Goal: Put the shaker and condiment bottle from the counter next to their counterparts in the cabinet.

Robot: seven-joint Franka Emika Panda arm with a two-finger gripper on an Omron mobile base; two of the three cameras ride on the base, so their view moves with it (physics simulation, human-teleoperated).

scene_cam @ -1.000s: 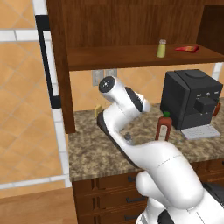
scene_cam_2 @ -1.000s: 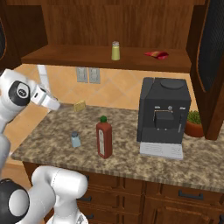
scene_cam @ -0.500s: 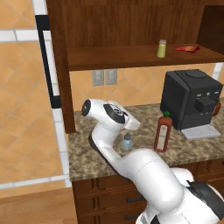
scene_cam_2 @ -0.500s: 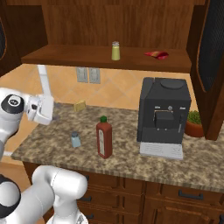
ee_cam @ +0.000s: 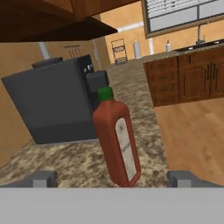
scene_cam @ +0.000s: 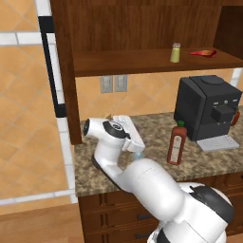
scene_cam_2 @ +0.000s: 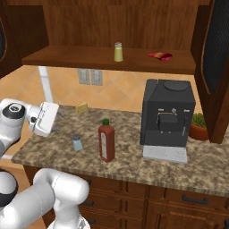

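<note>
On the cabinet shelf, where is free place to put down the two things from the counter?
The shelf board is bare from its left end up to the yellow-green shaker. A narrower bare gap lies between that shaker and the small red bottle. Right of the bottle it is tight.

A tall slim red condiment bottle with a small green cap is standing upright on the speckled granite tabletop. Near it, a small pale blue shaker with a grey cap is also standing upright. On the dark wooden cabinet shelf are sitting a yellow-green shaker and a flat red bottle, apart.
</note>
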